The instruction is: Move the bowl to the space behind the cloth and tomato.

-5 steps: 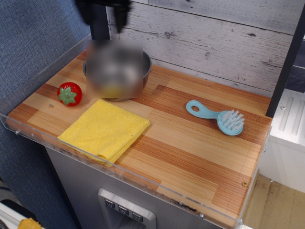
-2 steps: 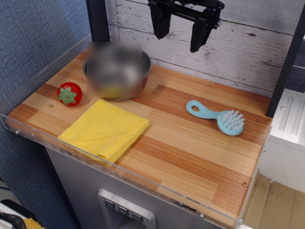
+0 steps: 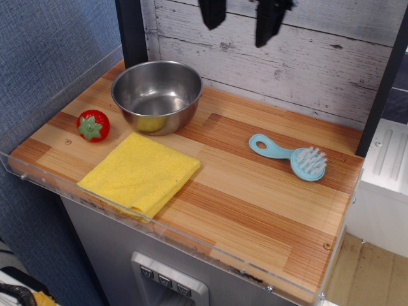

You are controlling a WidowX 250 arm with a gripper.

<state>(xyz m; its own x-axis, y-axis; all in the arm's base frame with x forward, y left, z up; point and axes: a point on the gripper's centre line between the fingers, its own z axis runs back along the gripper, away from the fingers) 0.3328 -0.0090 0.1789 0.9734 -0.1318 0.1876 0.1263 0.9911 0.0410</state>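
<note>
Whitewashed planks back the desk (image 3: 268,191). High above, the end effector (image 3: 241,19) hangs released, gripping nothing. Below to its left, the bowl (image 3: 157,95) sits behind the cloth (image 3: 140,172) and tomato (image 3: 93,125); placement looks finished, so only retreat seems needed.

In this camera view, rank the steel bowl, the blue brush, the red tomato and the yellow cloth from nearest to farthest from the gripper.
Judged from the gripper, raised at the top by the back wall:
1. Shiny round stainless-steel bowl, below and to its left, at the back.
2. Light blue plastic brush, lower right.
3. Small red toy tomato, far left.
4. Yellow folded cloth, front left.
Tomato and cloth are too close to call.
</note>
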